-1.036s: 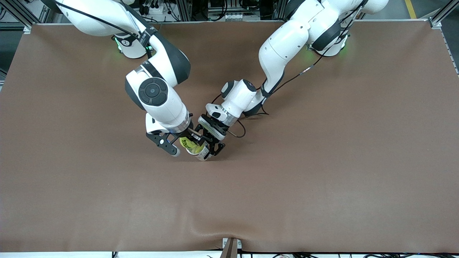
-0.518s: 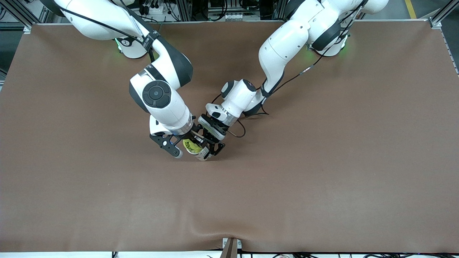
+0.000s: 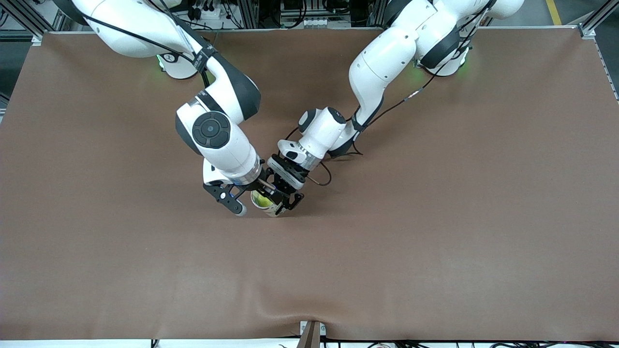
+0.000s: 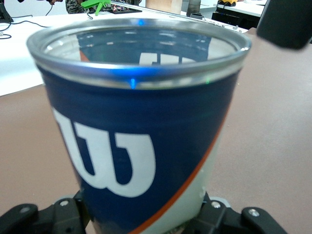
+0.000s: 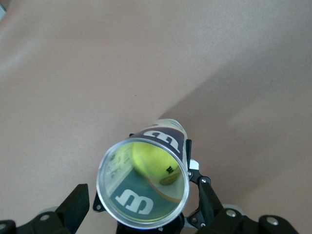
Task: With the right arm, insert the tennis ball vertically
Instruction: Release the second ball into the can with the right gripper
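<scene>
A blue and white tube-shaped can (image 3: pixel 269 207) stands upright on the brown table, and my left gripper (image 3: pixel 284 200) is shut on its lower part. In the left wrist view the can (image 4: pixel 146 136) fills the frame, with the left gripper (image 4: pixel 146 225) clamped round its base. The yellow tennis ball (image 5: pixel 153 158) lies deep inside the can (image 5: pixel 139 202), seen through the open mouth. In the front view the ball (image 3: pixel 260 197) shows only as a yellow patch in the mouth. My right gripper (image 3: pixel 252 198) hangs over the can mouth, open, its fingers (image 5: pixel 75 207) spread on either side of the rim and holding nothing.
The brown mat (image 3: pixel 435 217) covers the whole table. One black finger of the right gripper (image 4: pixel 287 24) shows in a corner of the left wrist view, above the can's rim. Both arms meet over the middle of the table.
The right gripper has opened and let go of the tennis ball, which has dropped from the can's mouth down inside. The right arm has shifted slightly toward the can. The left arm has not moved.
</scene>
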Tool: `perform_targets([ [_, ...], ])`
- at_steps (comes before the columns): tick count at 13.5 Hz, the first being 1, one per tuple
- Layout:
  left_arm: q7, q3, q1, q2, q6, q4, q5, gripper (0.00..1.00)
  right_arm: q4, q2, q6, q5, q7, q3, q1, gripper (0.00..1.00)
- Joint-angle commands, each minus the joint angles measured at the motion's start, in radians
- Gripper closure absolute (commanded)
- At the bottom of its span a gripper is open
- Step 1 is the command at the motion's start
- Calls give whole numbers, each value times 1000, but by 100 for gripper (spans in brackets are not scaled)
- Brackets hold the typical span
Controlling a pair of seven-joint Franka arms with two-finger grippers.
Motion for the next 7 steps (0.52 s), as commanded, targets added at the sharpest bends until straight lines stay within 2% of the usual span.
perform_targets([
  [1,-7,6,-7,26,4,18,-18,20,38,6,-22,-18,11,12,-14,0],
  [3,-9,6,-7,24,4,18,-29,0,50,-2,-80,-16,-35,22,-47,0],
  [7,-16,6,-6,12,0,15,-29,0,157,-40,-360,-16,-286,33,-96,0],
])
